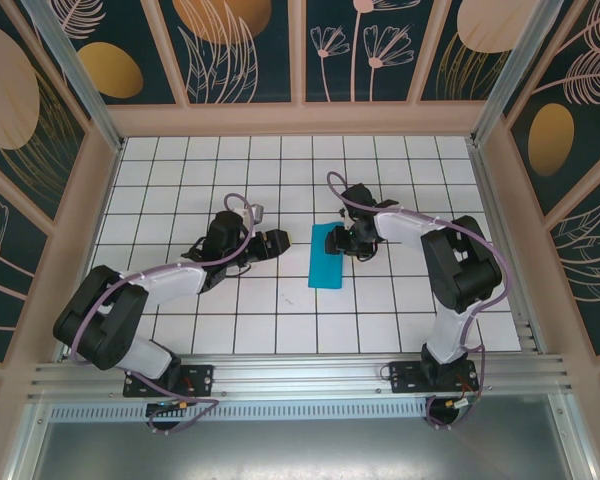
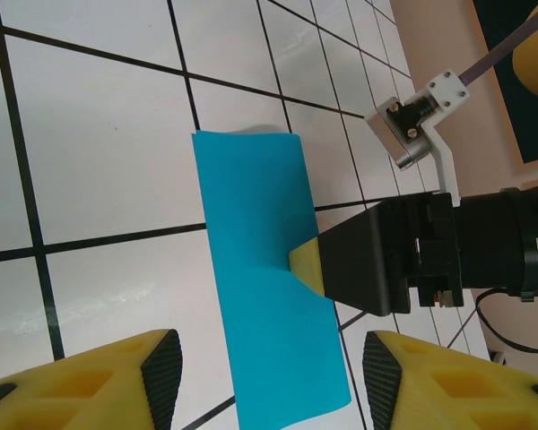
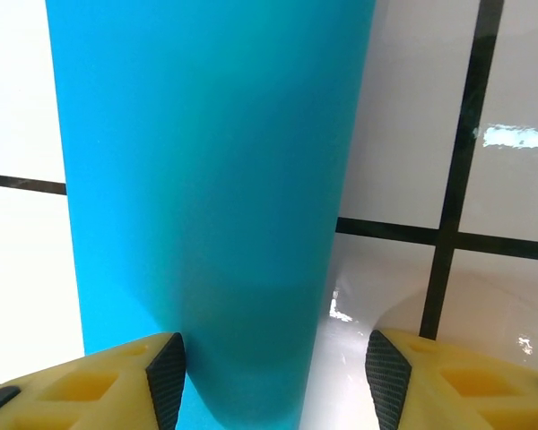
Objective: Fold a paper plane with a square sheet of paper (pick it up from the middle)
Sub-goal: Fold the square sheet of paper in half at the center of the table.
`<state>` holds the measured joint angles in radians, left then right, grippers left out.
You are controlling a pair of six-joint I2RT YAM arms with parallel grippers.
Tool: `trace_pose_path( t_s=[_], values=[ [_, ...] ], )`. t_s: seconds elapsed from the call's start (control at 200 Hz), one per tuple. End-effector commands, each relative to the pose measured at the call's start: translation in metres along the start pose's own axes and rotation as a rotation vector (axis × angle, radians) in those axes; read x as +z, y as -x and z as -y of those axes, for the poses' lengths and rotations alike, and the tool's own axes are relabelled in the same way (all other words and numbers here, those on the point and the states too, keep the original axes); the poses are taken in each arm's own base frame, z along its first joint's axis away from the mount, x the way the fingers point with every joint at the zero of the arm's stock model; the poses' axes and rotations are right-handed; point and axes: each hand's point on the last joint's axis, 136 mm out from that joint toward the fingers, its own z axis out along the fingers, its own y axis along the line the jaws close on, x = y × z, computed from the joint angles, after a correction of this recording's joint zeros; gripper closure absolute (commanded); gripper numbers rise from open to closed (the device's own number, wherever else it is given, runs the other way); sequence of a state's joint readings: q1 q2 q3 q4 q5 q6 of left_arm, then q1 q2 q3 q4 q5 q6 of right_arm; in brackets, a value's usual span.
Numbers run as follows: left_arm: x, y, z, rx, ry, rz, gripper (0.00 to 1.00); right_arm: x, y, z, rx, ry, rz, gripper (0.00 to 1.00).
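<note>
On the square sheet of paper (image 1: 325,256), pin firmly with your spread right gripper (image 2: 307,264); crease using the left gripper (image 2: 264,358), whose fingers are also apart.

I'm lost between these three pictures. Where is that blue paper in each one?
Top external: the blue paper lies mid-table between the two arms, just right of centre.
Left wrist: the paper slants from upper centre down to the bottom edge.
Right wrist: the paper covers the left and middle, top to bottom.
Shared landmark: the right pincer touching the paper's edge, over the table with its black grid lines.
</note>
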<state>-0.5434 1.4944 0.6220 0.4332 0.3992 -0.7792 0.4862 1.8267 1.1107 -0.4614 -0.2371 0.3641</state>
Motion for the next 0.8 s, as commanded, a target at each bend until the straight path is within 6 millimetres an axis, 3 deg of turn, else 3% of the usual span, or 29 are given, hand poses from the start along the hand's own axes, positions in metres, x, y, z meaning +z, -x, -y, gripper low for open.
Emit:
trace_pose_path(
  t_s=[0.0, 0.39, 0.62, 0.796],
  values=[
    [0.005, 0.002, 0.011, 0.025, -0.034, -0.021, 0.41, -0.003, -0.002, -0.009, -0.041, 0.028, -0.013, 0.4],
    [0.009, -0.003, 0.008, 0.018, -0.035, -0.046, 0.41, -0.007, 0.006, -0.001, -0.057, 0.015, 0.003, 0.4],
    [0.011, -0.003, 0.009, 0.018, -0.04, -0.054, 0.41, -0.011, 0.012, -0.009, -0.06, 0.045, 0.015, 0.39],
    [0.011, -0.004, 0.008, 0.014, -0.038, -0.057, 0.41, -0.004, 0.008, 0.007, -0.027, -0.026, -0.001, 0.4]
  ],
)
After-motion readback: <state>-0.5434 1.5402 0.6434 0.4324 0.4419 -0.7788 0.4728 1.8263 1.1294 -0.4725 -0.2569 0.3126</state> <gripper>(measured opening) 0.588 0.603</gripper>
